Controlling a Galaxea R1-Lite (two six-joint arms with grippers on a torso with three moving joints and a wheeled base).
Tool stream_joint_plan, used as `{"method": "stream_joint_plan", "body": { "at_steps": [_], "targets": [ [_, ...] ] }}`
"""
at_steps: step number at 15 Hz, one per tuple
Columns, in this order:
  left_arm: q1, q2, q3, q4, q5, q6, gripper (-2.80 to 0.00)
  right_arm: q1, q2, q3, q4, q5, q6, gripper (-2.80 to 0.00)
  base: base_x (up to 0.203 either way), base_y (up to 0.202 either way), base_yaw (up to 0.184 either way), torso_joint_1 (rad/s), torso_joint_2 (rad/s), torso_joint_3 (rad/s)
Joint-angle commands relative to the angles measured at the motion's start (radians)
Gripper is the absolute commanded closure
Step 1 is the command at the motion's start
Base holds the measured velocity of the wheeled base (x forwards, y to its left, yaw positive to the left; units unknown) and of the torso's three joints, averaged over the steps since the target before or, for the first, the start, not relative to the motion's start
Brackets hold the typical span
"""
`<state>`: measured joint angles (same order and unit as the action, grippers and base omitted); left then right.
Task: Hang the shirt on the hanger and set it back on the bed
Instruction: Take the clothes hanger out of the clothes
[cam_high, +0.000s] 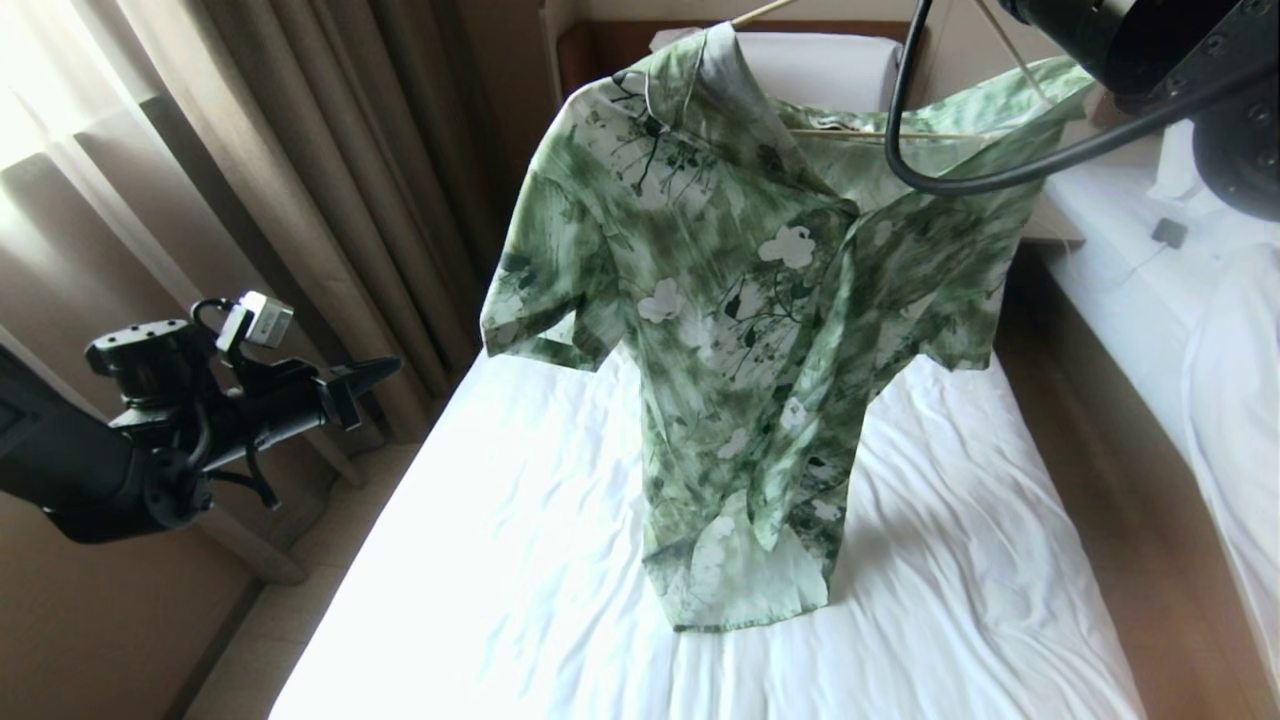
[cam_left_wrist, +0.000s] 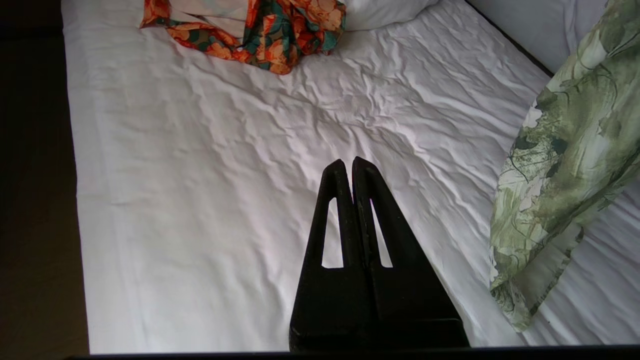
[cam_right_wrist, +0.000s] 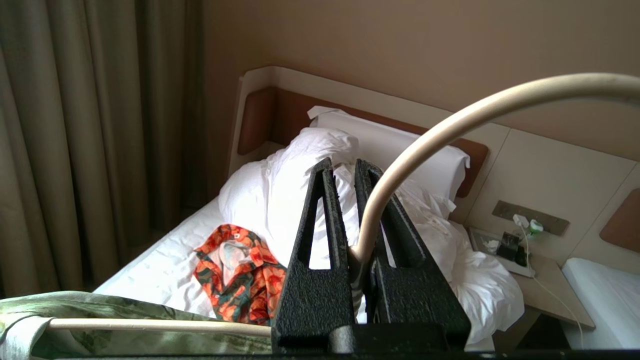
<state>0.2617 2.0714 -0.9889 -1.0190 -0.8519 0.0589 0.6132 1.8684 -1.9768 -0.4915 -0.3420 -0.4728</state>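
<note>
You see the shirt (cam_high: 740, 330) hanging on the hanger (cam_right_wrist: 430, 135), lifted above the bed (cam_high: 480, 560). Its lower hem touches the white sheet near the middle, and the collar is high, in front of the headboard (cam_right_wrist: 280, 115). Your right gripper (cam_right_wrist: 345, 170) is closed narrowly on the neck of the hanger, below the curved hook; in the head view only its arm shows, at the upper right. Your left gripper (cam_left_wrist: 348, 162) is closed on nothing, and it waits over the left edge of the bed, near the curtain (cam_high: 330, 150). Between it and the shirt the sheet lies bare. An orange floral garment (cam_right_wrist: 240, 280) lies farther up, beside the white duvet (cam_right_wrist: 300, 175). On the right, a narrow floor gap separates the bed from a second bed (cam_high: 1200, 330).
</note>
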Motion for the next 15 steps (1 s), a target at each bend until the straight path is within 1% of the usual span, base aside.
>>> {"method": "stream_joint_plan", "body": {
  "at_steps": [1,5,15],
  "targets": [
    [-0.007,-0.007,0.006,-0.017,-0.004,0.000,0.00,0.000,-0.008,0.001,-0.004,-0.003,-0.003,0.00,0.000,0.000,0.000,0.000,0.00,0.000],
    [-0.010,-0.010,0.009,-0.032,-0.004,-0.021,0.00,0.008,-0.008,0.001,-0.001,-0.003,-0.003,0.00,0.000,0.000,0.000,0.000,0.00,0.000],
    [-0.022,-0.029,0.022,-0.032,-0.003,-0.022,0.00,0.013,-0.008,0.002,-0.004,-0.003,-0.003,0.00,0.000,0.000,0.000,0.000,0.00,0.000]
  ]
}}
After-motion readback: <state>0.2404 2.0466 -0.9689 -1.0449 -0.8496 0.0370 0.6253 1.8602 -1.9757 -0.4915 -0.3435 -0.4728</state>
